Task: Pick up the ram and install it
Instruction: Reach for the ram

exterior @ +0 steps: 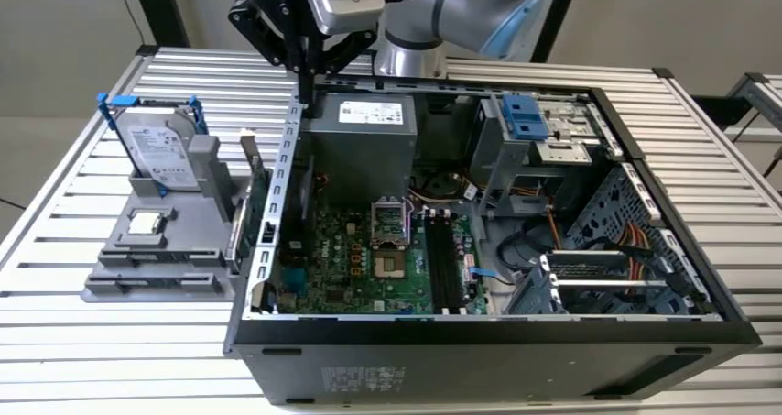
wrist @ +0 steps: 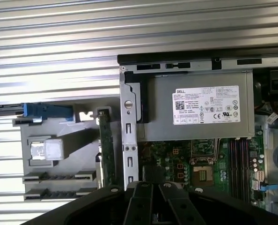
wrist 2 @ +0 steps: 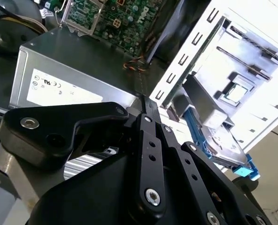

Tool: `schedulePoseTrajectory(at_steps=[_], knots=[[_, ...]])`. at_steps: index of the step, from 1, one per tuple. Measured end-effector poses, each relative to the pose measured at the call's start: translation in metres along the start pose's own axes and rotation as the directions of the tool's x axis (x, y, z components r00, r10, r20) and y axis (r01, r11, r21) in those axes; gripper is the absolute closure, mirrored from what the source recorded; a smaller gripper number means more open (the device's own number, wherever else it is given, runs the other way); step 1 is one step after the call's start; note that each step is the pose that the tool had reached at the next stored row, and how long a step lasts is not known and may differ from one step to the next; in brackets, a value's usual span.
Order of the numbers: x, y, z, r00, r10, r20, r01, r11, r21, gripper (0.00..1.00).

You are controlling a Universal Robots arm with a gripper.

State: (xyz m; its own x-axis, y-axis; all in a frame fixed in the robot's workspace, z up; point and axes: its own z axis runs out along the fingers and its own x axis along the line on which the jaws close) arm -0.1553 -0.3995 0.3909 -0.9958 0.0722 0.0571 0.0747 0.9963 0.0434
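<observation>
Pincer [exterior: 304, 103] hovers closed over case wall [exterior: 291, 149] (ram [exterior: 253, 169] upright in holder [exterior: 159, 250]).

The bench [exterior: 110, 342] was a slatted metal top, its ribs running from side to side. An open computer case [exterior: 489, 360] lay on its side over most of it. Just beside the case, toward the exterior view's left, a grey parts holder [exterior: 159, 282] sat flat on the slats.

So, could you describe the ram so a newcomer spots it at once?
Beside the open computer case, on the exterior view's left, sits a grey holder. The ram stands on edge there, in the long, low slots at the front: thin dark strips, unlike the boxy hard drive and square chip.
</observation>
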Motion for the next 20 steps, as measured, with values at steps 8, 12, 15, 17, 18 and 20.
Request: schedulePoseTrajectory(at_steps=[8, 12, 15, 17, 18, 20], knots=[[0.0259, -0.0021, 0.0014, 0.9991, -0.015, 0.0401, 0.015, 0.9999, -0.0079, 1.00], [0.0318, -0.0025, 0.0018, 0.9985, -0.038, 0.0391, 0.038, 0.9993, -0.0074, 1.00], [0.0362, -0.0029, 0.0020, 0.9979, -0.052, 0.0384, 0.053, 0.9986, -0.0074, 1.00], [0.0396, -0.0032, 0.0022, 0.9977, -0.055, 0.0385, 0.056, 0.9984, -0.0078, 1.00], [0.0412, -0.0033, 0.0023, 0.9977, -0.056, 0.0385, 0.056, 0.9984, -0.0080, 1.00], [0.0445, -0.0036, 0.0025, 0.9977, -0.057, 0.0385, 0.057, 0.9983, -0.0082, 1.00]])
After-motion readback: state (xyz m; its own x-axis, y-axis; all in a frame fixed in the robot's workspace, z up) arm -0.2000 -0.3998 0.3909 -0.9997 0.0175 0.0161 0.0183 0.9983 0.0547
